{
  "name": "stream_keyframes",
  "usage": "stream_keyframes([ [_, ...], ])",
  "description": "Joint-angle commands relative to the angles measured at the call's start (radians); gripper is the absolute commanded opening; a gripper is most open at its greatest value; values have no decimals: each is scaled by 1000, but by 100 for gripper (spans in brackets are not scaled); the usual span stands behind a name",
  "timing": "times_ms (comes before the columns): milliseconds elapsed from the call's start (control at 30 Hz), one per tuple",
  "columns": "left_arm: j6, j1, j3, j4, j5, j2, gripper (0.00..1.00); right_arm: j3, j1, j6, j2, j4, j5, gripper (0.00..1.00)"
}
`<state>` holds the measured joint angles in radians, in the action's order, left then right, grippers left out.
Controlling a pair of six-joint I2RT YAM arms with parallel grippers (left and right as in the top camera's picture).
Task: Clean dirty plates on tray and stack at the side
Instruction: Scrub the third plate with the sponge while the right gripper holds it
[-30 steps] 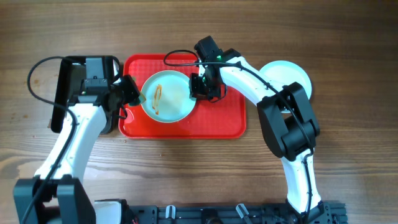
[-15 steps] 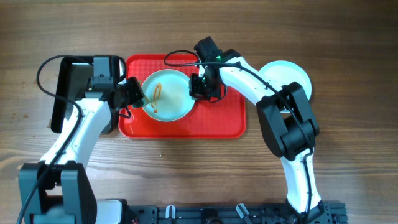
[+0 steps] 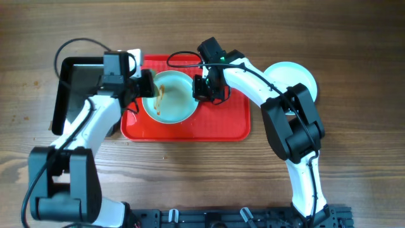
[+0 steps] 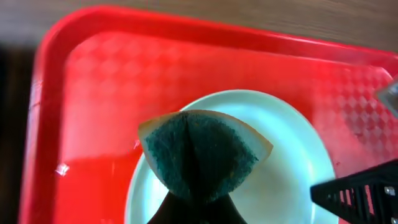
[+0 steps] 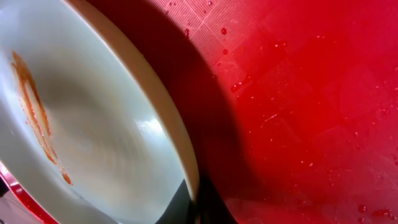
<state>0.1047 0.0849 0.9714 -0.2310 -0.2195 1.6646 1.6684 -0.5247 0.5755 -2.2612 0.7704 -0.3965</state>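
Note:
A pale mint plate [image 3: 172, 98] with an orange-brown sauce streak [image 5: 34, 115] sits on the red tray [image 3: 221, 123]. My right gripper [image 3: 201, 88] is shut on the plate's right rim [image 5: 180, 155] and holds it tilted. My left gripper [image 3: 147, 84] is shut on a folded green and yellow sponge [image 4: 202, 152], which is over the plate's left part [image 4: 292, 180]. A clean plate stack [image 3: 296, 75] lies on the table to the right of the tray.
A black metal pan [image 3: 79, 85] stands left of the tray, under my left arm. Water drops dot the tray base [image 5: 298, 93]. Bare wooden table [image 3: 202, 25] surrounds the tray.
My left gripper has moved up and to the right with the sponge, from the tray's left edge onto the plate's left rim. The right gripper and plate have stayed still.

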Motion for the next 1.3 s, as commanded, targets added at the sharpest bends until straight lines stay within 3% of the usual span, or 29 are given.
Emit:
stream_keyframes([
  [0, -105, 49, 3, 88, -2, 78, 4, -7, 1, 0, -32, 0, 19, 4],
  [133, -105, 64, 3, 166, 162, 149, 4, -7, 1, 0, -32, 1, 19, 4],
  [333, -105, 65, 3, 148, 157, 187, 4, -7, 1, 0, -32, -3, 19, 4],
  [467, -106, 66, 3, 121, 68, 191, 4, -7, 1, 0, -32, -3, 19, 4],
  [567, -105, 67, 3, 21, -8, 191, 4, -7, 1, 0, -32, -2, 19, 4],
  [767, -104, 69, 3, -253, -26, 189, 4, -7, 1, 1, -32, -3, 19, 4],
  [900, -104, 68, 3, -321, -105, 189, 4, -7, 0, 0, -32, -3, 19, 4],
  [1000, -103, 68, 5, -279, -229, 189, 4, -7, 0, 0, -32, -2, 18, 4],
  [1100, -37, 69, 5, -143, -248, 189, 4, -7, 0, 1, -32, -2, 18, 4],
  [1267, 194, 69, 5, 56, -16, 224, 4, -7, 0, 1, -32, 0, 19, 4],
])
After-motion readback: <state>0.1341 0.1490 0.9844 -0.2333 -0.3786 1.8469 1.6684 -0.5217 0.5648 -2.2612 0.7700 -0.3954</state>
